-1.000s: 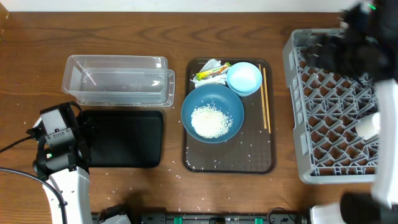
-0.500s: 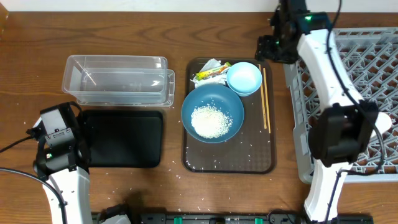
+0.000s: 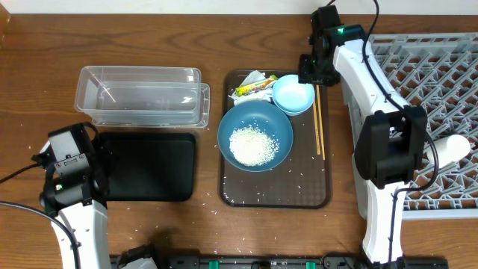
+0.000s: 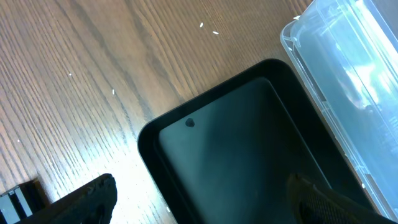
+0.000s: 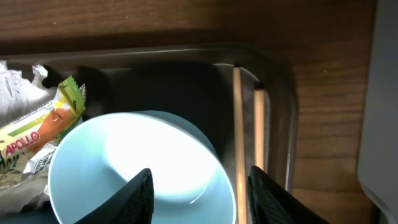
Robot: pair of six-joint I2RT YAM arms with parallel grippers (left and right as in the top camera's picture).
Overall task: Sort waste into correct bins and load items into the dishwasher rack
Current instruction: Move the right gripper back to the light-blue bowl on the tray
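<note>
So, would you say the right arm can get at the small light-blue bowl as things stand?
Probably yes. The right gripper hangs open over the small light-blue bowl, near its rim, and nothing lies in or on the bowl. The chopsticks lie just beside it and might get nudged.

The small light-blue bowl (image 5: 143, 162) is crowded on the left by the snack wrapper (image 5: 37, 140) and tissue (image 5: 18, 81), and on the near side by the large dark-blue bowl (image 3: 255, 136). On the right, only a narrow gap is left before the chopsticks (image 5: 239, 118). Bare brown tray (image 5: 174, 81) is exposed on the far side. The dishwasher rack (image 3: 441, 90) is set just right of the tray.
</note>
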